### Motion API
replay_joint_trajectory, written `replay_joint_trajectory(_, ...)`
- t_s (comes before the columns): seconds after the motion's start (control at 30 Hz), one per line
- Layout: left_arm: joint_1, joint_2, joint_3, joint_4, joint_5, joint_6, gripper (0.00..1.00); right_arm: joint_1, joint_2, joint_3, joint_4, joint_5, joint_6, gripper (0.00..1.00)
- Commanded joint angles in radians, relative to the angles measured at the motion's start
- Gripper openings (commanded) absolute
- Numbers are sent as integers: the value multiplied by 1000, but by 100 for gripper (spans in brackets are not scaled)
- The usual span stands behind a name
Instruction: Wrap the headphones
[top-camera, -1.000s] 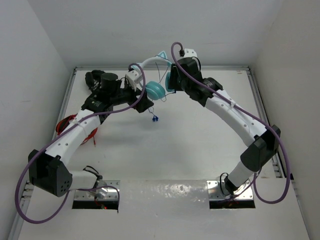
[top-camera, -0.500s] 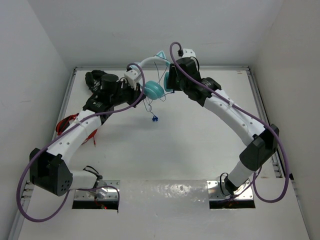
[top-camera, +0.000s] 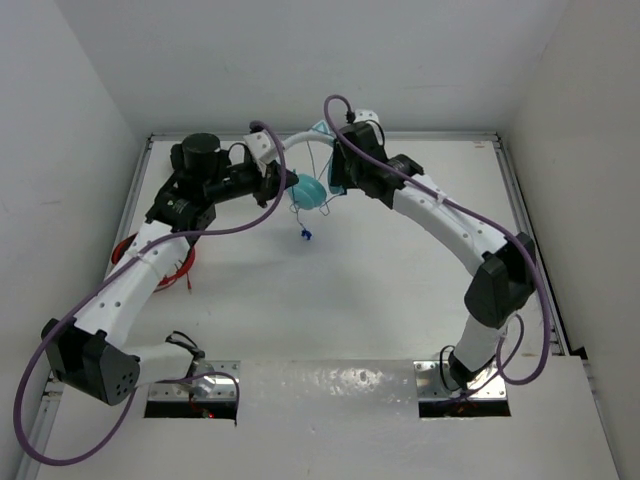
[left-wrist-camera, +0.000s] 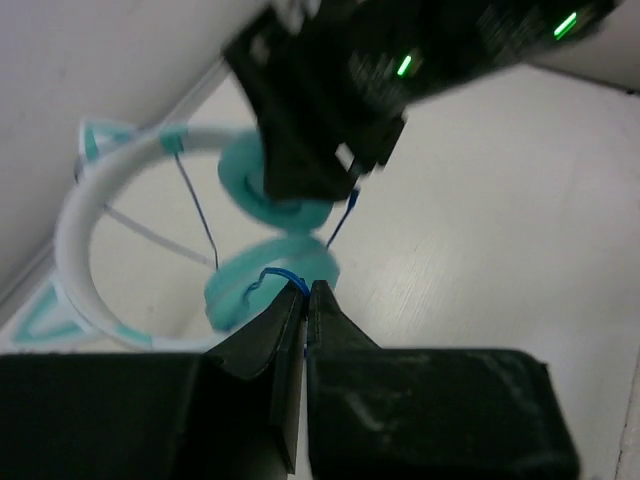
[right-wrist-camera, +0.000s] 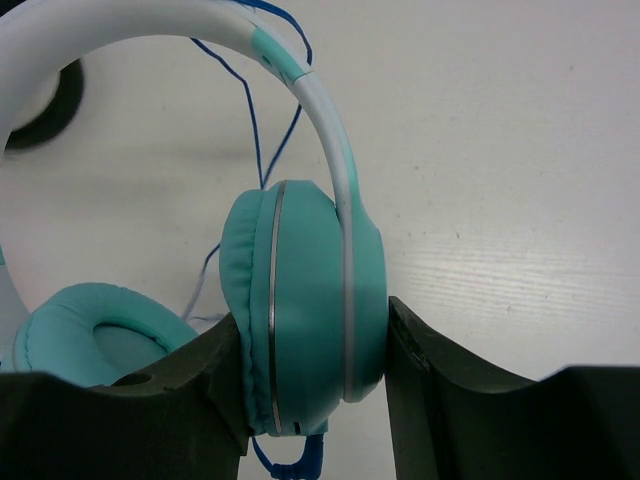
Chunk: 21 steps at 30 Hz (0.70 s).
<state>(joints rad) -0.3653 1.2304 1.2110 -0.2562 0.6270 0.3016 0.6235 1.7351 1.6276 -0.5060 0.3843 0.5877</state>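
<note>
Teal earcup sits clamped between the two fingers of the right hand, one finger on each flat face. On the left hand the fingers are pressed together, apparently pinching the thin blue cable just in front of the second earcup; contact too fine to confirm. The headphones hang between both hands, upper centre of the top view, apparently lifted off the counter. Pale headband arches toward the upper left of the right wrist view. Plug dangles below on slack cable, centre of the top view.

Handling, judged: light overall. Shells hard plastic, cushions soft and yielding, so the cup hold looks secure but may pivot. Headband springy and thin; not a place to squeeze. Cable limp, thin, likely slippery: prone to sliding through closed fingers and snagging. Best holds: a cup for the body, the cable near its free end for winding.
</note>
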Motion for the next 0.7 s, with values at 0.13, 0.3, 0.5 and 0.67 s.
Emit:
replay_joint_trajectory(0.13, -11, 30, 38, 75, 220, -64, 0, 65, 55, 67, 58, -12, 75, 0)
replay_joint_trajectory(0.3, -76, 41, 32, -84, 234, 106, 0, 39, 104, 159, 73, -44, 112, 0)
replay_joint_trajectory(0.5, -95, 26, 48, -331, 255, 344, 0, -85, 112, 200, 67, -102, 166, 0)
replay_joint_trajectory(0.67, -86, 14, 79, -497, 191, 536, 0, -180, 35, 124, 135, -131, 182, 0)
